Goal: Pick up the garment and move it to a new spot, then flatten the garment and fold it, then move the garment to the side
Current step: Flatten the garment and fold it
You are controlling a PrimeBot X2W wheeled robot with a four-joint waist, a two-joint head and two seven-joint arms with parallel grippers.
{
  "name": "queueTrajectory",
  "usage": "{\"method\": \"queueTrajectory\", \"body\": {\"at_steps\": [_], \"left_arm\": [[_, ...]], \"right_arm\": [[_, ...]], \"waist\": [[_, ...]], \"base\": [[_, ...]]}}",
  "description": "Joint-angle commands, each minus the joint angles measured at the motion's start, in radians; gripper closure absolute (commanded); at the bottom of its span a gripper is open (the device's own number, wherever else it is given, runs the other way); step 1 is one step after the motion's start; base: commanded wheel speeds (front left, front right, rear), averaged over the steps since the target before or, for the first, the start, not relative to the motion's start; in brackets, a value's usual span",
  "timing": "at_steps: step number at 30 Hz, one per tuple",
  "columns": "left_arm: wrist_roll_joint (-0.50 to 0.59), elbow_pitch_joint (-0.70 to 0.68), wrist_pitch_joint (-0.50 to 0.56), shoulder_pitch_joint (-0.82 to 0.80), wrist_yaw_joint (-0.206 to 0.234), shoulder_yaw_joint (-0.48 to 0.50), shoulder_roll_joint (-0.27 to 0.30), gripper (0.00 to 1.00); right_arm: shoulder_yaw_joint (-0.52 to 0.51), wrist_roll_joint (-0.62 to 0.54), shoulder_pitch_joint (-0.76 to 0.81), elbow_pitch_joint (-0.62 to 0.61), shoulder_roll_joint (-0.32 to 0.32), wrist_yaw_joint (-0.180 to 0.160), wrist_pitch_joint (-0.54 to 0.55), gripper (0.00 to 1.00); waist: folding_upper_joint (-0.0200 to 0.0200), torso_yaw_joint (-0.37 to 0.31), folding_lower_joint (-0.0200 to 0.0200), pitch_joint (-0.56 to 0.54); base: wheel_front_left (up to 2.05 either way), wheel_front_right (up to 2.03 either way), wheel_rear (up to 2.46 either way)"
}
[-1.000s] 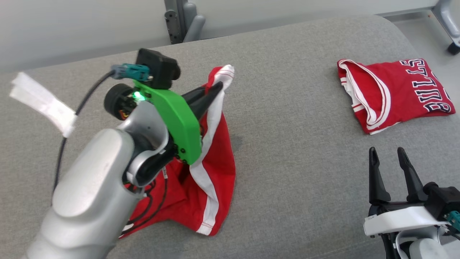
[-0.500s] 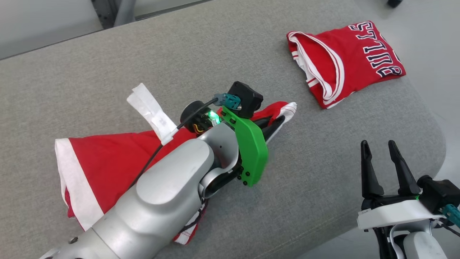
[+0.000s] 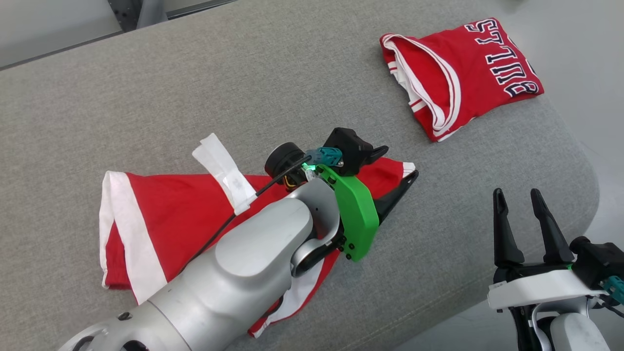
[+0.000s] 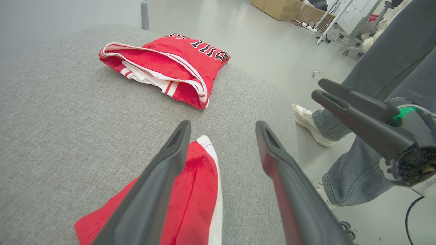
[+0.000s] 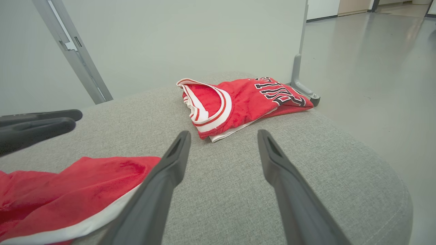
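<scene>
Creases run through the garment [image 3: 165,214], a red piece with white bands, which lies spread out low and rumpled on the near-left part of the grey cushion [image 3: 243,87]. Much of its middle is hidden in the head view by the left arm, which reaches across it. Its white-edged corner points towards the cushion's right end.

Over that corner the left gripper [image 3: 399,162] has its two dark fingers spread wide with nothing clamped between them. In the left wrist view one finger [image 4: 163,170] lies above the red cloth, the other over bare grey fabric. A green bracket [image 3: 358,219] sits behind the fingers, and a white tag [image 3: 222,170] hangs on the arm's cable.

The right gripper [image 3: 516,194] is at the lower right, above the cushion, fingers parted and empty.

A folded red jersey [image 3: 468,73] with dark lettering lies at the far right end of the cushion, well apart from the garment. Beyond the cushion, in the left wrist view, a person's legs in jeans [image 4: 371,88] and a pale shoe [image 4: 308,122] stand on the floor.
</scene>
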Motion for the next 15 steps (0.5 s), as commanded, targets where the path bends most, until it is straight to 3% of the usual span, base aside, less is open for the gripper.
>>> {"method": "queueTrajectory", "body": {"at_steps": [1,4,9,11,15], "left_arm": [[-0.02,-0.009,-0.018,0.018,-0.002,-0.008,0.002,0.0],[-0.04,-0.051,-0.063,0.032,0.019,-0.015,0.0,0.0],[-0.036,-0.111,-0.173,0.079,0.116,0.008,0.001,0.0],[-0.032,-0.121,-0.195,0.095,0.134,0.011,0.002,0.0],[-0.01,-0.171,-0.252,0.17,0.202,0.03,0.045,0.0]], "right_arm": [[-0.007,-0.012,0.0,0.0,-0.002,-0.001,0.001,0.0],[-0.016,-0.025,0.011,-0.002,-0.003,-0.001,0.001,0.0],[-0.035,-0.055,0.027,-0.019,-0.003,-0.001,0.001,0.0],[-0.044,-0.061,0.031,-0.024,-0.003,-0.001,0.001,0.0],[-0.068,-0.085,0.055,-0.046,-0.003,-0.001,0.001,0.0]], "waist": [[-0.0001,0.028,0.0,-0.019],[-0.0001,0.055,0.0,-0.041],[-0.0001,0.105,0.0,-0.092],[-0.0001,0.118,0.0,-0.105],[-0.0001,0.167,0.0,-0.152]], "base": [[0.0,0.0,0.0],[0.0,0.0,0.0],[0.0,0.0,0.0],[0.0,0.0,0.0],[0.0,0.0,0.0]]}}
